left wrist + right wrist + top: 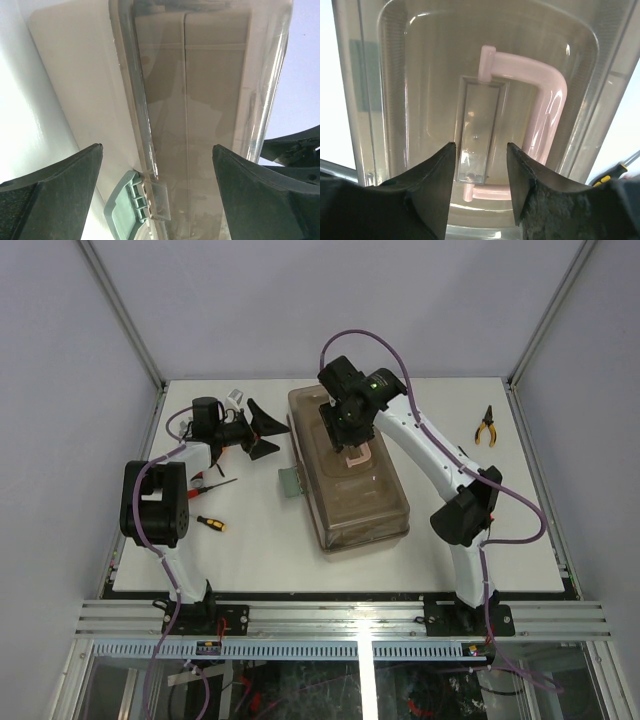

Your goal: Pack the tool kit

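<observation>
Toolbox (348, 475) sitting shut, tools lying outside
Right gripper (480, 150) over the handle (547, 107) and left gripper (157, 150) at ten o'clock are hanging released; pliers (485, 427) at two, screwdrivers (211, 524) at nine are awaiting packing.

toolbox (352, 512) 1 | pliers (485, 427) 1 | screwdrivers (211, 524) at least 3, one partly hidden

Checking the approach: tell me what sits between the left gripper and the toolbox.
A green latch: the top view shows it sticking out between left gripper and toolbox.
</observation>
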Robot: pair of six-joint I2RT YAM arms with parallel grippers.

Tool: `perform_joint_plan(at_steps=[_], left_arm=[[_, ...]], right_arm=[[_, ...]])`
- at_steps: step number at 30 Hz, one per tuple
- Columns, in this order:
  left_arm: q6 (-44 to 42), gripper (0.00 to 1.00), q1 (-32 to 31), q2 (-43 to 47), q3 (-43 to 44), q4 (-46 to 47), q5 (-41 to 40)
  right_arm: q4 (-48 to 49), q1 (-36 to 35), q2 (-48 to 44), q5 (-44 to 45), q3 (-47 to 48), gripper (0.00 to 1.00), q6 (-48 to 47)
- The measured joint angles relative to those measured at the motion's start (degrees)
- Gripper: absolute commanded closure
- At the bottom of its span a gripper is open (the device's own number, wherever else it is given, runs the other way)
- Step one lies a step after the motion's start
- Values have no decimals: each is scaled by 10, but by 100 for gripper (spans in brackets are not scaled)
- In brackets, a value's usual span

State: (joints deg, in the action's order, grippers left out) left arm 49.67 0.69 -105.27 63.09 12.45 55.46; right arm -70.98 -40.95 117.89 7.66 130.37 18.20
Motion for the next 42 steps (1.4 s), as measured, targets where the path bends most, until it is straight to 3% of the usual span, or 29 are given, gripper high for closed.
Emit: perform_joint_plan(at_steps=[4,5,18,42], left_arm=[[0,11,0,0,0,0,0],[0,11,0,0,0,0,0],[0,11,0,0,0,0,-2],[6,11,-12,0,0,0,-5]], right_arm=[[0,-2,3,-6,5,97,6],[-2,-2,3,-5,8,100,5],[-12,10,7,-22,21,100,18],[33,114,-64,-158,-36,100,35]])
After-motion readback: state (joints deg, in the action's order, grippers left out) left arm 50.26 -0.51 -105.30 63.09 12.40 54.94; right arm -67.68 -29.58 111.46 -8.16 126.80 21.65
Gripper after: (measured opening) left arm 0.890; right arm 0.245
